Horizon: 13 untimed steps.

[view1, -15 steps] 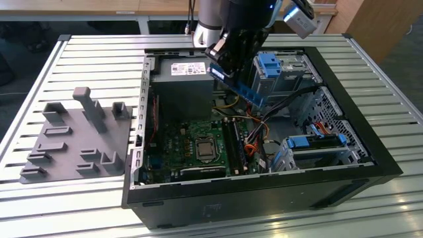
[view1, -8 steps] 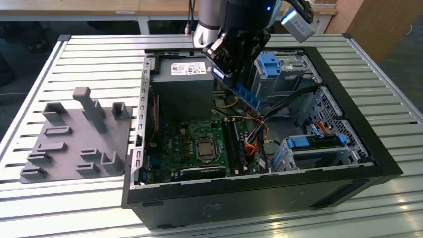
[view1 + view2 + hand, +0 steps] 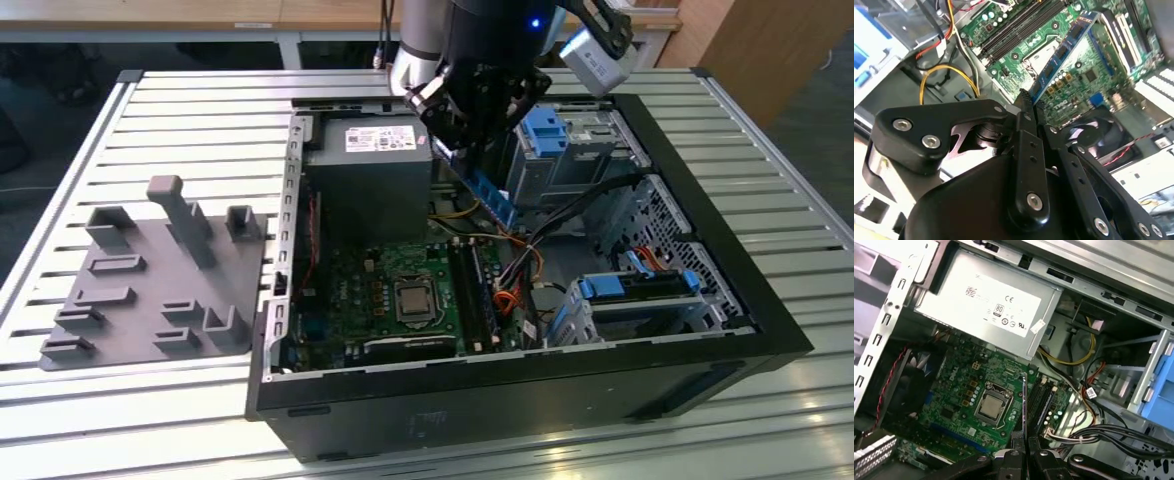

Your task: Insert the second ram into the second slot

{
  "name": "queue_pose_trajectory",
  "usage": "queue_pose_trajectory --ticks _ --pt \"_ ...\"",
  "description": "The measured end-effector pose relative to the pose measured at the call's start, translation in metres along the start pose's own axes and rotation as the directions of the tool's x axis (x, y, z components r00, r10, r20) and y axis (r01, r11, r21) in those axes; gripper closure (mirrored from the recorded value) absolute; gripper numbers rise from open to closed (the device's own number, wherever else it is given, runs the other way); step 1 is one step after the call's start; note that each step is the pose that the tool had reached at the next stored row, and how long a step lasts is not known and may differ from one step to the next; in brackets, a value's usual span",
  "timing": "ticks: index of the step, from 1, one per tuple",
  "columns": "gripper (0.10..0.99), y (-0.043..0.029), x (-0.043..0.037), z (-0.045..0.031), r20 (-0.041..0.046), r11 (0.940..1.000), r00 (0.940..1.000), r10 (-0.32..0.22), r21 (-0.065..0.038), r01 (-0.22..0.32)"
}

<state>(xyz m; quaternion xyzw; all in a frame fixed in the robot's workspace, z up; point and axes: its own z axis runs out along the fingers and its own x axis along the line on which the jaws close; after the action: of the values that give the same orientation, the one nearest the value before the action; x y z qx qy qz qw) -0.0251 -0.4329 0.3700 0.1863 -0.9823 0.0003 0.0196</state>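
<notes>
My gripper (image 3: pixel 463 150) hangs over the open computer case (image 3: pixel 747 300), shut on the second ram (image 3: pixel 489 196), a long dark blue stick that slants down toward the motherboard (image 3: pixel 387 300). In the second wrist view the ram (image 3: pixel 1064 50) reaches out from the closed fingertips (image 3: pixel 1023 102), its black chips showing, over the green board. The first wrist view shows the stick edge-on as a thin dark line (image 3: pixel 1025 405) rising from the gripper (image 3: pixel 1026 452). The black memory slots (image 3: pixel 470 285) (image 3: pixel 1041 397) (image 3: pixel 1019 35) lie beside the processor socket (image 3: pixel 411 298), below the stick and apart from it.
A grey power supply (image 3: pixel 367 170) fills the case's far corner beside the gripper. Blue drive cages (image 3: pixel 547 130) (image 3: pixel 641 285) and loose cables (image 3: pixel 514 255) crowd the exterior view's right side. A grey fixture tray (image 3: pixel 147 270) sits on the slatted table (image 3: pixel 200 100) at the exterior view's left.
</notes>
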Motion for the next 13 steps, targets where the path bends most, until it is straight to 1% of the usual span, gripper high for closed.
queue_pose_trajectory --ticks 2,4,7,10,13 --pt "0.949 0.0 0.0 0.0009 0.0001 0.9994 0.9994 0.036 -0.001 -0.036" --pt "0.949 0.0 -0.0001 0.0018 0.0002 0.9974 0.9974 0.072 -0.002 -0.072" --pt "0.949 0.0 -0.0001 0.0032 0.0003 0.992 0.992 0.126 -0.004 -0.126" --pt "0.949 0.0 -0.0002 0.0047 0.0002 0.9836 0.9836 0.18 -0.006 -0.18" --pt "0.949 0.0 -0.0003 0.0064 0.0002 0.9724 0.9725 0.233 -0.008 -0.233"
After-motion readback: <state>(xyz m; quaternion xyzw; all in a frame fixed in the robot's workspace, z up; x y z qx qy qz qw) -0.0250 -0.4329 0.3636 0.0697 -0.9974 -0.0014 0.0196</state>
